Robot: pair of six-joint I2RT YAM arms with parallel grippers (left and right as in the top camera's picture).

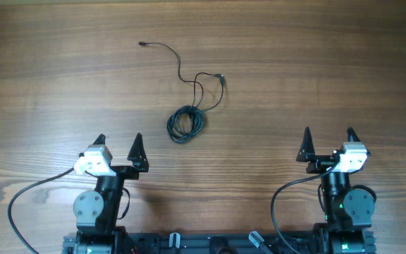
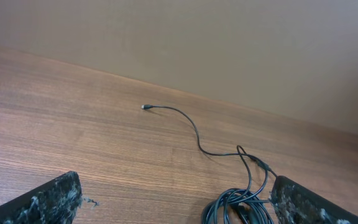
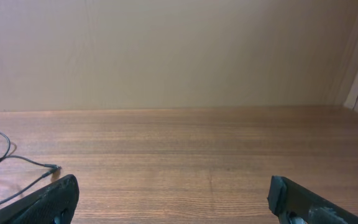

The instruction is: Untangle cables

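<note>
The left gripper (image 1: 118,139) and right gripper (image 1: 328,134) both stand spread wide, holding nothing. The cables (image 1: 185,123) lie on the table (image 1: 330,56) ahead, nearer the left gripper, coiled and looped, so the untangling looks all yet to do.

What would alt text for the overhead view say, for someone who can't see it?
Thin black cables, partly coiled with loose plug ends trailing away, lie on a wooden table. Nearer the bottom edge, the left gripper and right gripper sit open, touching nothing.
</note>
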